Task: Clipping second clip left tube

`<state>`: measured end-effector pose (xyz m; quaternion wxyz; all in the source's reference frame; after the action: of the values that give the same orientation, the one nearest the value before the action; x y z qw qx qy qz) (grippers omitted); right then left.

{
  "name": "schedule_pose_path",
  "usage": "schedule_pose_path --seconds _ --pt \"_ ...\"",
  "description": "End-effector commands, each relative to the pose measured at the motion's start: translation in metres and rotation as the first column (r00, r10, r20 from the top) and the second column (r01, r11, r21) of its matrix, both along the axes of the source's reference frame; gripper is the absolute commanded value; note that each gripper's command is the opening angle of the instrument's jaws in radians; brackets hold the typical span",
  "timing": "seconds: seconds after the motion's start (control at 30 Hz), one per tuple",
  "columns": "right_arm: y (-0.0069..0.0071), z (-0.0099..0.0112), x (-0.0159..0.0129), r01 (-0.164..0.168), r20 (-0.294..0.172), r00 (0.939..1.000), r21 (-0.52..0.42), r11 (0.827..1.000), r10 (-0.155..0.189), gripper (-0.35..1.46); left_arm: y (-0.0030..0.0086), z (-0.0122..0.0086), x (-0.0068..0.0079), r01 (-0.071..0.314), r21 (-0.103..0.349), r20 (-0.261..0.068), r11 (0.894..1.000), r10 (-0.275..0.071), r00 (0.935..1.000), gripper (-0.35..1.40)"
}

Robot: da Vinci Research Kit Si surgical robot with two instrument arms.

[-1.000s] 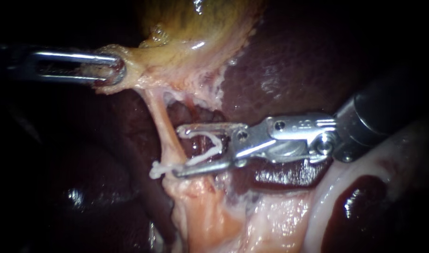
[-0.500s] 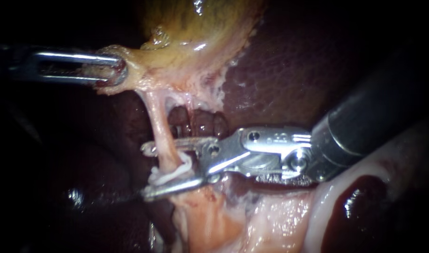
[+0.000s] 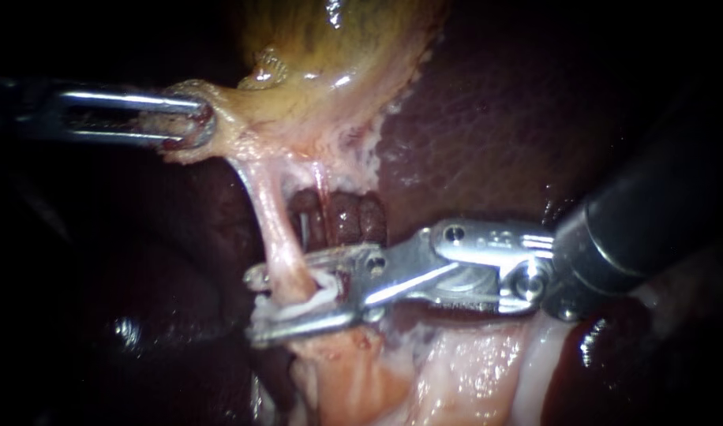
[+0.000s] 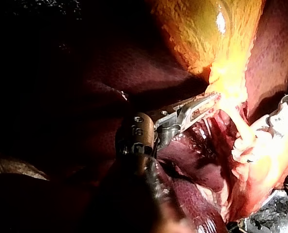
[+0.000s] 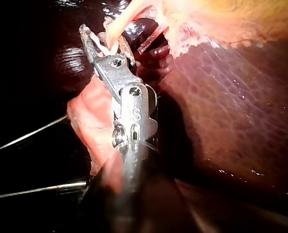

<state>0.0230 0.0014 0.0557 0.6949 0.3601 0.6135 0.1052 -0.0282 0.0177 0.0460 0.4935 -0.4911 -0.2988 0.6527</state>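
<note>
A: Nearest, the right instrument (image 3: pixel 255 306): how do its jaws stand?
B: Narrowly apart, both pressing on the white clip (image 3: pixel 310 304) around the left tube (image 3: pixel 276 237), low at mid-scene. The clip is partly hidden.
A: Farther left?
B: The left instrument (image 3: pixel 189 120) has its jaws clamped on the gallbladder (image 3: pixel 330 55) edge, and its shaft is lost in the dark.

Gallbladder (image 3: pixel 330 47): the upper part is cut off by the endoscope view's edge.

Left instrument (image 3: pixel 189 120): the shaft is lost in shadow toward the edge. In its own wrist view the jaw tips vanish into glare on the gallbladder tissue they grip.

Right instrument (image 3: pixel 253 306): the shaft is cut off at the edge, and blurred in its own wrist view.

Clip (image 3: pixel 324 285) in its jaws: largely covered by the left tube (image 3: pixel 276 229). Whether its ends meet cannot be told.
</note>
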Motion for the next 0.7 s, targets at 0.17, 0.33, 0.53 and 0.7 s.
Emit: schedule_pose_path --seconds 0.17,0.33,0.53,0.7 --pt "0.0 0.0 0.0 0.01 0.009 0.9999 0.04 0.999 -0.01 -0.15 0.0 0.0 -0.0001 0.0 0.0 0.0 1.0 0.0 1.0 -0.35" --pt "0.0 0.0 -0.0001 0.025 0.013 0.9996 0.076 0.997 -0.026 -0.35 0.0 0.0 -0.0001 0.001 0.0 0.0 1.0 -0.001 1.0 -0.35" --pt "0.0 0.0 -0.0003 0.067 0.044 0.9965 0.095 0.993 -0.072 -0.35 0.0 0.0 -0.0002 0.001 0.0 0.0 1.0 -0.001 1.0 -0.35" --pt "0.0 0.0001 -0.0003 0.071 0.043 0.9962 0.1 0.992 -0.076 -0.35 0.0 0.0 -0.0002 0.001 0.0 0.0 1.0 -0.001 1.0 -0.35"
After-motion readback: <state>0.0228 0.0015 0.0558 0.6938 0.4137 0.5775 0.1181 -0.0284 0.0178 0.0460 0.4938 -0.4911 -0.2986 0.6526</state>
